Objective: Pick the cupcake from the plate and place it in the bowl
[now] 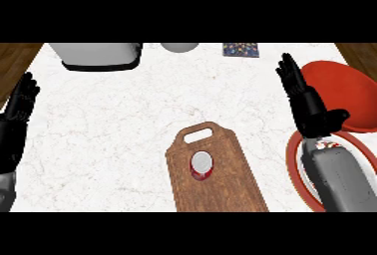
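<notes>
A red bowl sits at the right edge of the white counter. Just nearer to me is a plate with a red rim and white middle, mostly covered by my right forearm. A small speckled bit of the cupcake shows on the plate beside my wrist; the rest is hidden. My right hand is open, its straight fingers pointing away over the bowl's left rim and its thumb spread out. It holds nothing. My left hand rests open at the left edge, fingers up.
A wooden cutting board lies in the middle near me, with a small red-and-white round object on it. At the back stand a grey appliance, a grey round thing and a colourful box.
</notes>
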### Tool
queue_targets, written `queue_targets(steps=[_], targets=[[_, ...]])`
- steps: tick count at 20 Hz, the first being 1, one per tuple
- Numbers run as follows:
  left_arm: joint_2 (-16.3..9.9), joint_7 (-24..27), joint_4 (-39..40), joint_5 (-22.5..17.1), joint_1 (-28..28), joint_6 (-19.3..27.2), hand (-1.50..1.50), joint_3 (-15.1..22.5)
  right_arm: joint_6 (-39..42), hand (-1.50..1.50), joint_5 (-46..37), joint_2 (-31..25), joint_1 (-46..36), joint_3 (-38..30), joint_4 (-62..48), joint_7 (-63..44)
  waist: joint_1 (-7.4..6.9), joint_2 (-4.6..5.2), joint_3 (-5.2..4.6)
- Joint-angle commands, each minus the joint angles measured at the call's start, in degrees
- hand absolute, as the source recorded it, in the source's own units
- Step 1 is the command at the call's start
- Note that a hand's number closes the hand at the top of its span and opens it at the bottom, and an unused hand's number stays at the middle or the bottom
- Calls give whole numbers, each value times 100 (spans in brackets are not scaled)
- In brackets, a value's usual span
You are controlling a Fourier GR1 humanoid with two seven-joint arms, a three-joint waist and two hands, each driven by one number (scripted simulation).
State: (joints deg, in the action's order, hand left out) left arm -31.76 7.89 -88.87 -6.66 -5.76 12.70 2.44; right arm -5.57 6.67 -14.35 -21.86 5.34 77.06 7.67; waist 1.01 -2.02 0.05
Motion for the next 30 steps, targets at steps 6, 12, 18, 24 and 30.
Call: queue_targets(steps=[6,12,18,24,30], targets=[[1242,-700,54,-249,-165,196,0,737,955,150,-76,-1187,1351,26,-186,-793,194,213,-13],[1508,-760,100,-442,21,138,0,845,-1539,-150,-284,-294,2183,-1262,268,1256,304,171,12],[1620,-1018,-189,-233,8,127,0,1058,-1583,-150,-383,-469,3627,-1442,2230,1482,34,166,-11],[1828,-1153,335,-179,-555,151,0,936,-1840,-150,-1174,-1423,3599,-1715,3116,-991,-2,205,-22],[2075,-950,512,40,-598,175,0,1011,-1085,-150,-912,-1885,3369,-1807,3660,-2827,-51,207,-16]])
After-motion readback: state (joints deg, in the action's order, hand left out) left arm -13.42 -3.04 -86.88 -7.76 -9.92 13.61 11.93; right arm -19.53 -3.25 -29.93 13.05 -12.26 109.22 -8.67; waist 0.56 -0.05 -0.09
